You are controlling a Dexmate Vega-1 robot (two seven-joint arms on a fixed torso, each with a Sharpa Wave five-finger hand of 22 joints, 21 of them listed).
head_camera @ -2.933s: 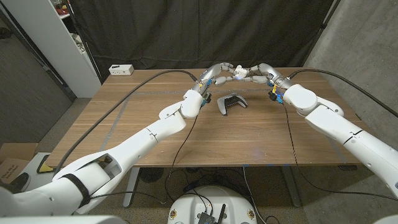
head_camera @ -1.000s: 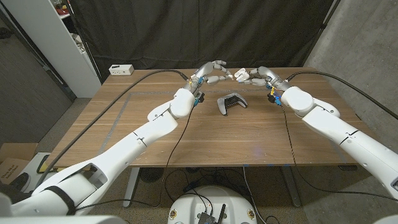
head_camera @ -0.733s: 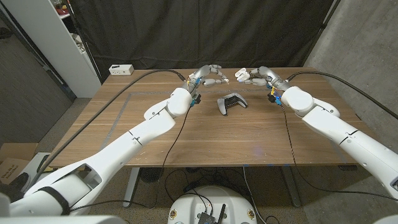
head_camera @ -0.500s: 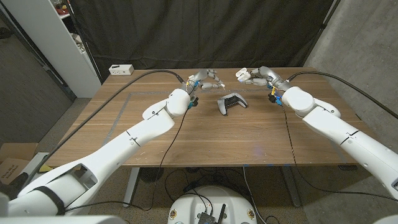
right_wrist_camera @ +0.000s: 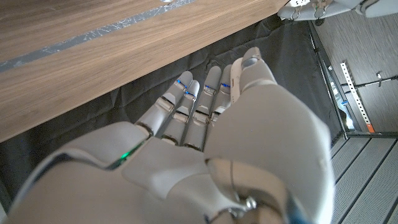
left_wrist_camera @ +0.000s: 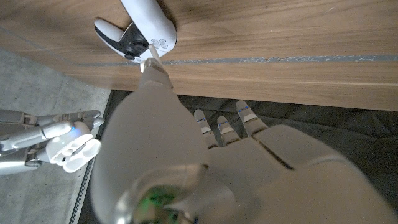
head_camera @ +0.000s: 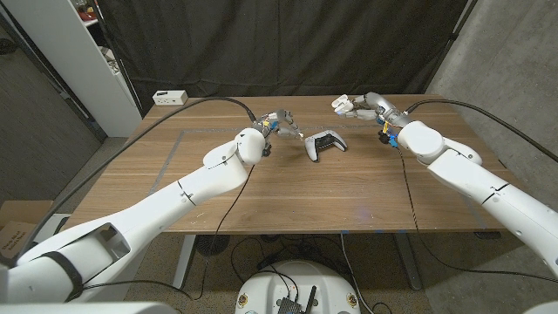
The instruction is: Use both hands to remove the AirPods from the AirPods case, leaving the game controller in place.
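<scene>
A wooden worktop [head_camera: 288, 187] is seen from above, crossed by two white robot arms reaching toward its far side. The game controller [head_camera: 324, 143], white with a dark middle, is left lying on the wood near the far middle; no writing can be read on it. The white AirPods case [head_camera: 341, 104] is held above the far edge by the right hand [head_camera: 362, 105], its lid open in the left wrist view. A small white AirPod [left_wrist_camera: 151, 51] is pinched at the fingertips of the left hand [head_camera: 281, 122], just beside the controller. A white box [head_camera: 170, 98] is set at the far left corner.
</scene>
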